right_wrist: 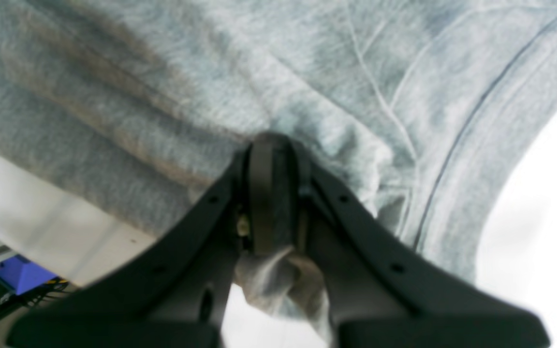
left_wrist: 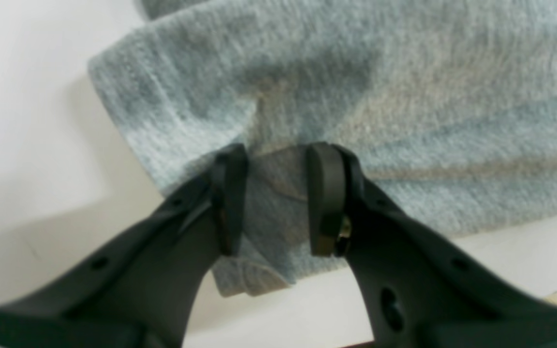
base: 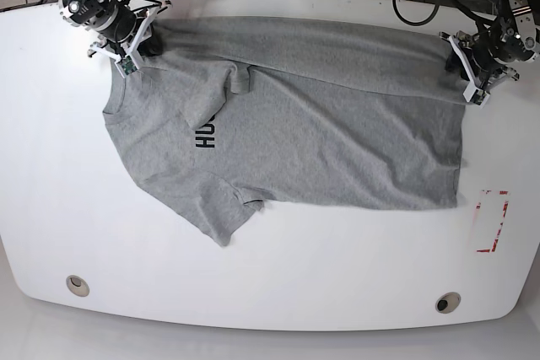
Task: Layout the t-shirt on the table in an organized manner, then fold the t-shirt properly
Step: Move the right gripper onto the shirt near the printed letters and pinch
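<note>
Both grippers pin the far edge of a heather-grey cotton t-shirt (base: 321,115) sprawled across the glossy white table (base: 51,208): the right gripper (right_wrist: 273,193) clenched on fabric near the shoulder, the left gripper (left_wrist: 276,193) clasping the hem. Layout appears under way; next, likely flattening the folded-over far sleeve.

One camera looks straight down from high above the worktop (base: 278,292). Two wrist cameras sit close behind their jaws, seeing the same t-shirt (base: 321,124).
</note>
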Tool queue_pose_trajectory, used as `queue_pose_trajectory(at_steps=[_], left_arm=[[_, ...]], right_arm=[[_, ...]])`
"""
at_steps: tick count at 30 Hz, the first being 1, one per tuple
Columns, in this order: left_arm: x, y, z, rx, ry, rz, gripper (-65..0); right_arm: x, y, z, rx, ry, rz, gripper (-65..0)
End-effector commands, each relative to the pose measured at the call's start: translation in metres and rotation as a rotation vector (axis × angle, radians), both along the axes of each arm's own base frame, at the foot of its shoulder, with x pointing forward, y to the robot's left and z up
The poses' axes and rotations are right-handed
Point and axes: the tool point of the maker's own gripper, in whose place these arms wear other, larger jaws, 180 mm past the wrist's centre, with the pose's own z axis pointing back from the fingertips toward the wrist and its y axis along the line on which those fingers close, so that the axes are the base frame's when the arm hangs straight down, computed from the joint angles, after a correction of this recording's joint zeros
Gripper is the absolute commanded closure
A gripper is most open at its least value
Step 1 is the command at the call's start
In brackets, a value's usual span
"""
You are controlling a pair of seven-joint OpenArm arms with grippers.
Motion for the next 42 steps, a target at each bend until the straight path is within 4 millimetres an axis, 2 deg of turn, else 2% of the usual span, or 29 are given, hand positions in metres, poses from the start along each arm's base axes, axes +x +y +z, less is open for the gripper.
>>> queue_pose_trajectory(at_steps=[1, 5, 10, 13, 17, 20, 24, 26, 28, 30, 33, 37, 42], left_arm=[[-0.016, 0.012, -0.004, 0.057, 0.068, 0.000, -18.3], [-0.015, 0.011, -0.001, 0.062, 0.057, -0.008, -18.3], [-0.005, 0.014, 0.016, 0.087, 0.001, -0.003, -18.3], [0.001, 0.015, 0.025, 0.098, -0.028, -0.006, -18.3], [0.015, 0.012, 0.041, 0.116, -0.086, -0.023, -18.5], [0.020, 0.010, 0.047, 0.128, -0.088, -0.018, -18.9], [0.032, 0.009, 0.062, 0.155, -0.120, -0.021, -24.2], [0.035, 0.012, 0.071, 0.171, -0.143, -0.014, -25.4], [0.036, 0.016, 0.076, 0.180, -0.159, -0.003, -25.4], [0.036, 0.018, 0.079, 0.180, -0.168, 0.011, -25.4], [0.037, 0.017, 0.079, 0.177, -0.171, 0.012, -25.4], [0.036, 0.017, 0.078, 0.175, -0.169, 0.015, -25.4], [0.036, 0.018, 0.078, 0.177, -0.169, 0.016, -25.4]], right_arm=[[-0.013, -0.016, -0.004, -0.091, 0.062, 0.003, -5.9], [-0.005, -0.006, 0.013, -0.092, 0.006, 0.026, -5.9], [0.008, 0.013, 0.030, -0.072, -0.065, 0.026, -6.3], [0.024, 0.021, 0.044, -0.059, -0.125, 0.022, -7.6], [0.029, 0.025, 0.049, -0.062, -0.133, 0.019, -17.4], [0.042, 0.028, 0.057, -0.064, -0.157, 0.017, -29.5], [0.053, 0.035, 0.060, -0.049, -0.166, 0.001, -38.5], [0.058, 0.043, 0.062, -0.028, -0.179, -0.002, -38.5], [0.064, 0.058, 0.063, 0.002, -0.188, 0.016, -38.2], [0.071, 0.078, 0.065, 0.034, -0.202, 0.054, -36.8], [0.081, 0.096, 0.066, 0.063, -0.214, 0.094, -34.9], [0.098, 0.103, 0.067, 0.079, -0.230, 0.108, -34.6], [0.117, 0.101, 0.065, 0.086, -0.237, 0.105, -34.6]])
